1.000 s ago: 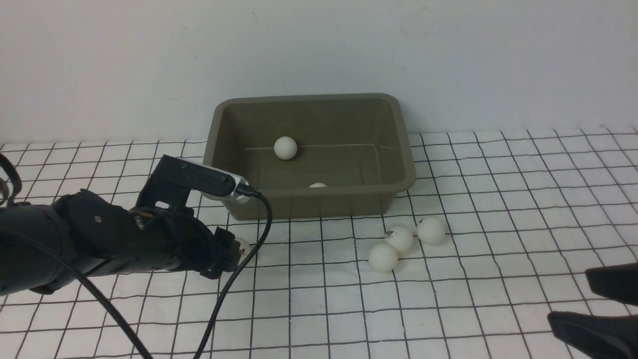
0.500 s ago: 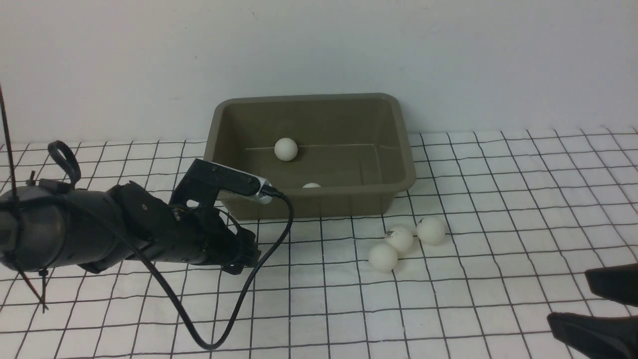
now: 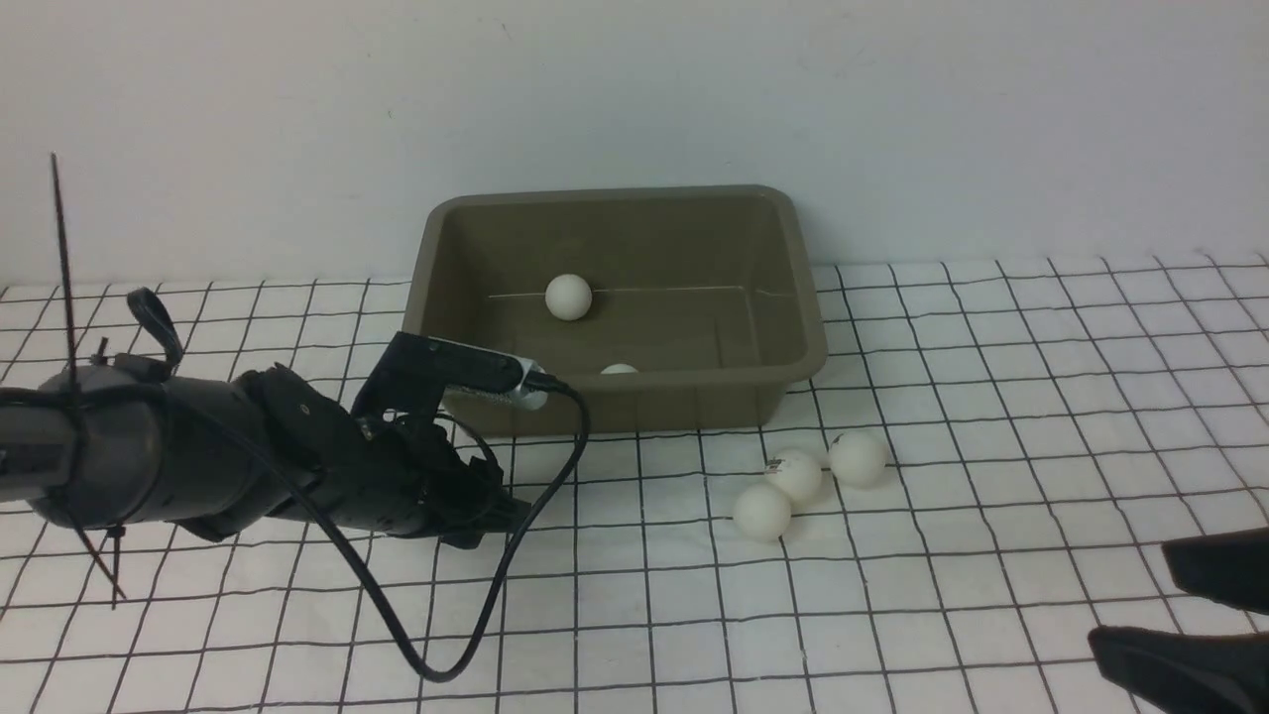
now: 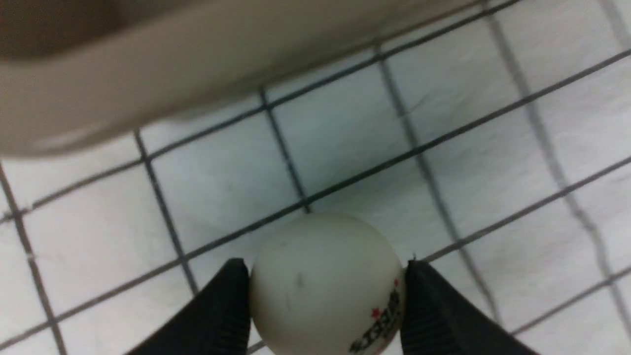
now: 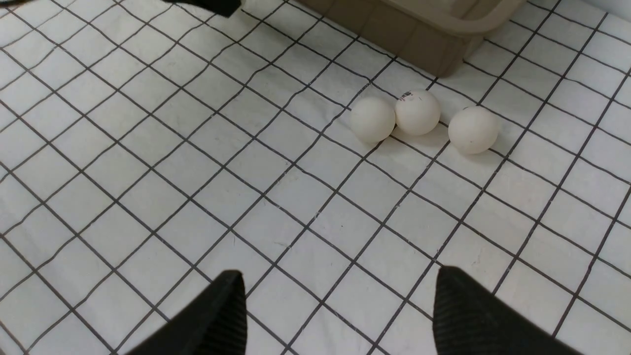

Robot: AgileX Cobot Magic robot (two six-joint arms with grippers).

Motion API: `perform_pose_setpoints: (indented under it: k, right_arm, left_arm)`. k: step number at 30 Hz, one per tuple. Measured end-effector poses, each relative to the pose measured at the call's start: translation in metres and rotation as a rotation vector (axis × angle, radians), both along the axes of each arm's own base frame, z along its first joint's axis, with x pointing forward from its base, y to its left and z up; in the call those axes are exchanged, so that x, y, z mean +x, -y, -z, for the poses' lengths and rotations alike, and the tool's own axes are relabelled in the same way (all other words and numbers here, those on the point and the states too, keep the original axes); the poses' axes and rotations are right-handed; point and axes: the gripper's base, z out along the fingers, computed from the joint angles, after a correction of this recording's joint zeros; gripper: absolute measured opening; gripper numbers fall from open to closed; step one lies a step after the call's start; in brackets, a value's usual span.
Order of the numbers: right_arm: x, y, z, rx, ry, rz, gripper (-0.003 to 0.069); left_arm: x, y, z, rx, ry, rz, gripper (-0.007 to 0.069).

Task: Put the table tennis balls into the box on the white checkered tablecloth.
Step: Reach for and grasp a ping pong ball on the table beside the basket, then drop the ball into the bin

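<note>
Left wrist view: I've got the L gripper [image 4: 325, 296] pinching a logo-printed table tennis ball [image 4: 320, 276] btwn both pads, over the white checkered tablecloth [image 4: 355, 128], just off the box [image 4: 123, 113] at its 7 o'clock. Front view: two balls [image 3: 568, 296] sit inside the box, and three loose balls [image 3: 796, 475] cluster on the cloth at its 5 o'clock. R gripper [image 5: 335, 305] is spread wide w/ nothing btwn the pads, well apart from them.

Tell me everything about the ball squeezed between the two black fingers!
The ball is small, round and matte white, with faint grey scuffs and a print of red stars and dark letters. The left gripper's black ribbed fingers press it on two opposite sides. It is low over the checkered tablecloth, just outside the olive box; whether it rests there is unclear.
</note>
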Motion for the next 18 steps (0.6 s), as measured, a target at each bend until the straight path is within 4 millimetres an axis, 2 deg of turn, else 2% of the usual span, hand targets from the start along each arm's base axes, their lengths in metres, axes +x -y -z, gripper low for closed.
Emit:
perform_pose_setpoints:
  k: [2, 6, 7, 8, 10, 13, 18]
  right_arm:
    - [0.000, 0.000, 0.000, 0.000, 0.001, 0.001, 0.0461]
    - [0.000, 0.000, 0.000, 0.001, 0.003, 0.002, 0.0461]
    - [0.000, 0.000, 0.000, 0.001, 0.003, 0.002, 0.0461]
    - [0.000, 0.000, 0.000, 0.000, 0.001, 0.001, 0.0461]
    - [0.000, 0.000, 0.000, 0.000, -0.005, -0.003, 0.0461]
    - [-0.001, -0.001, 0.001, 0.000, -0.011, -0.010, 0.0461]
    - [0.000, 0.000, 0.000, -0.016, 0.020, -0.019, 0.0461]
  left_arm:
    - [-0.005, 0.005, -0.020, -0.021, 0.047, 0.033, 0.0346]
    - [-0.018, 0.025, -0.076, -0.061, 0.192, 0.172, 0.0346]
    - [-0.018, 0.028, -0.082, -0.058, 0.217, 0.196, 0.0346]
    - [-0.016, 0.031, -0.096, -0.049, 0.278, 0.225, 0.0346]
    - [-0.007, 0.030, -0.108, -0.027, 0.350, 0.221, 0.0346]
    - [0.025, 0.019, -0.109, 0.069, 0.440, 0.193, 0.0346]
    - [0.071, 0.012, -0.087, 0.126, 0.425, 0.183, 0.0351]
